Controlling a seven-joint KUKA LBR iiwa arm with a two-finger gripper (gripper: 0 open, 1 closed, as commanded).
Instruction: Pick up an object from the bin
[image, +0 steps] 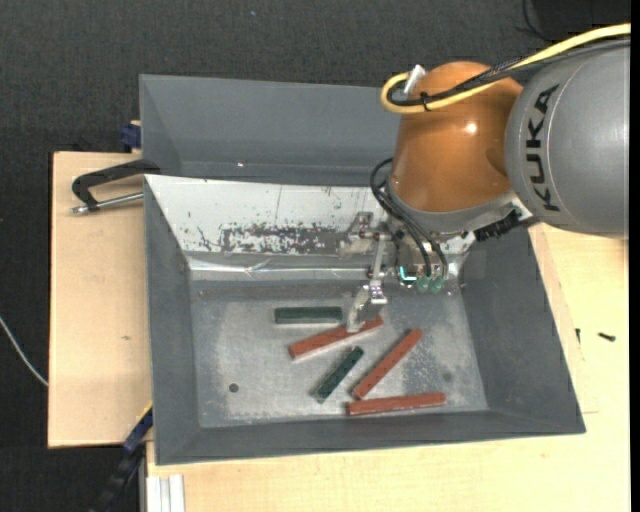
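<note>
Gripper (364, 305) sits low, tip at the end of a red stick (328, 344) running down-left from it; can't tell if it's open or closed on it. Green stick (308, 315) lies just left of gripper, other sticks below it. You'd do best to centre on the red one, grip across its width, clear of the green, & lift straight.

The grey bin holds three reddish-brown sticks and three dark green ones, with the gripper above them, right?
Not quite: the camera view shows two dark green flat sticks, not three. The three reddish-brown flat sticks in the grey metal bin, with the gripper above them, are as you say.
</note>
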